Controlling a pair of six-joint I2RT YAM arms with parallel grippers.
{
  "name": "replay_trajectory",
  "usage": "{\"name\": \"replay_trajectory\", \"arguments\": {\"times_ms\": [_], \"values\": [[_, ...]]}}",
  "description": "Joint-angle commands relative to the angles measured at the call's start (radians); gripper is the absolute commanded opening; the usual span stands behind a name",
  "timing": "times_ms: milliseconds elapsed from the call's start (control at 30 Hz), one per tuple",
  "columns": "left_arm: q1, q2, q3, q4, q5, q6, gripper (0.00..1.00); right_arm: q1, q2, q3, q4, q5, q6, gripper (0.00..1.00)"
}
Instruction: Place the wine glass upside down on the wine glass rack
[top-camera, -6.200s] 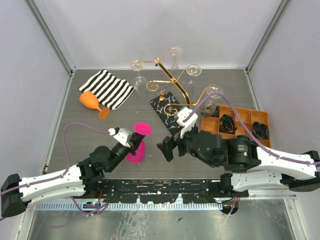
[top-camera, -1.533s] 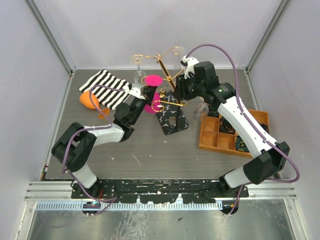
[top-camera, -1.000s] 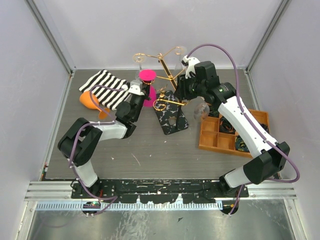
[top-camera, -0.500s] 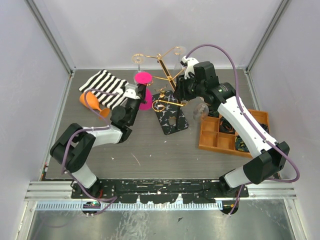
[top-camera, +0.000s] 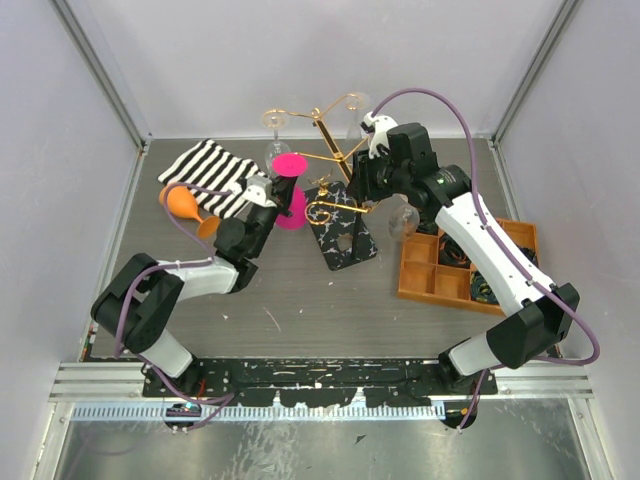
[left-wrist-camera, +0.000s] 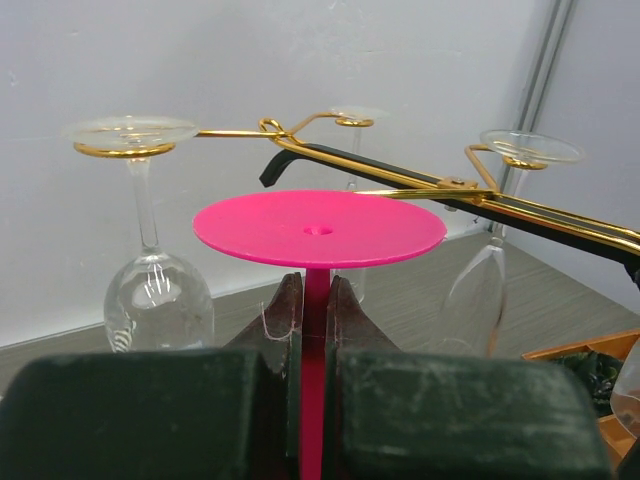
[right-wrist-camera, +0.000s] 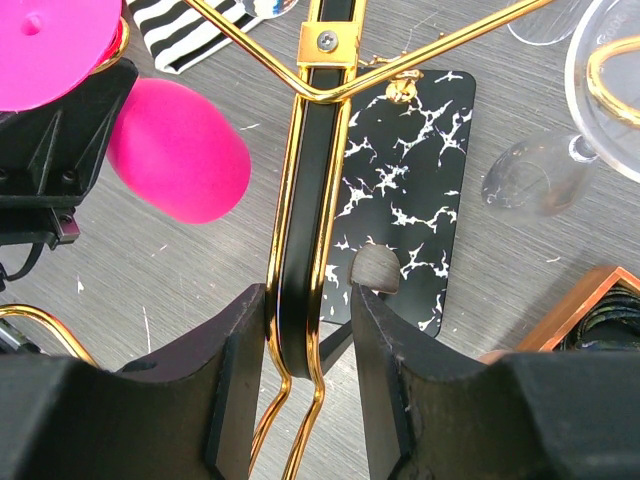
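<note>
Clamping wine glass (left-wrist-camera: 320, 228) stem, left hand (left-wrist-camera: 315, 300), right wrist view reveals right hand (right-wrist-camera: 308, 330) gripping rack (right-wrist-camera: 300, 200) post

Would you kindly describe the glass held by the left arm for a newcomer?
Find the tall gold wine glass rack, centre back. Just left of it, the left gripper holds a wine glass by its stem, foot up. Unlike the clear glasses hanging on the rack, it is opaque pink.

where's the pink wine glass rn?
Top view, left of centre: the pink wine glass is upside down, stem clamped in the left gripper, between the striped cloth and the wine glass rack.
</note>
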Motion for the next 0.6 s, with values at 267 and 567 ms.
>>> {"name": "replay_trajectory", "arguments": {"times_ms": [267,567], "values": [[0.008,0.001,0.059,-0.008,0.095,-0.015,0.05,-0.018,-0.007,0.019,-0.024,0.072,0.001,0.44],[0.009,-0.001,0.072,-0.066,0.106,-0.008,0.26,-0.018,-0.004,0.017,-0.024,0.067,0.006,0.45]]}}
